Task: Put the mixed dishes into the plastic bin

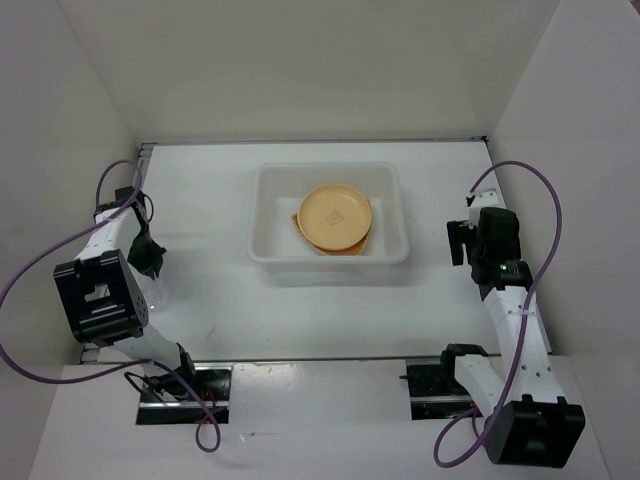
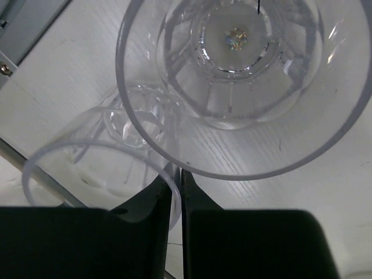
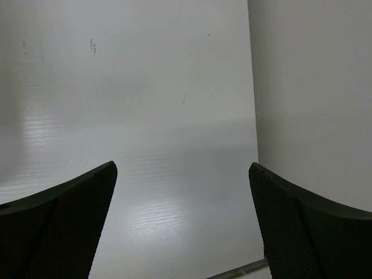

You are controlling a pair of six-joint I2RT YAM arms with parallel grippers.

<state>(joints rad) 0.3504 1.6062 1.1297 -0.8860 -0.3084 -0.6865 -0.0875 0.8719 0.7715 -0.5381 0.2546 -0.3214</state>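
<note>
The left hand point(image 2: 176, 197) pinches the clear cup point(image 2: 244, 87) by its thin rim; it may slip or tilt en route to the plastic bin point(image 1: 330, 262); the right hand point(image 3: 183, 221) hangs released.

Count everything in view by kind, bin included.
bin: 1
yellow plate: 1, on top of the stack in the bin
orange dish: 1, only its edges show under the plate; more may be hidden
clear cup: 2
Total: 5 visible
</note>
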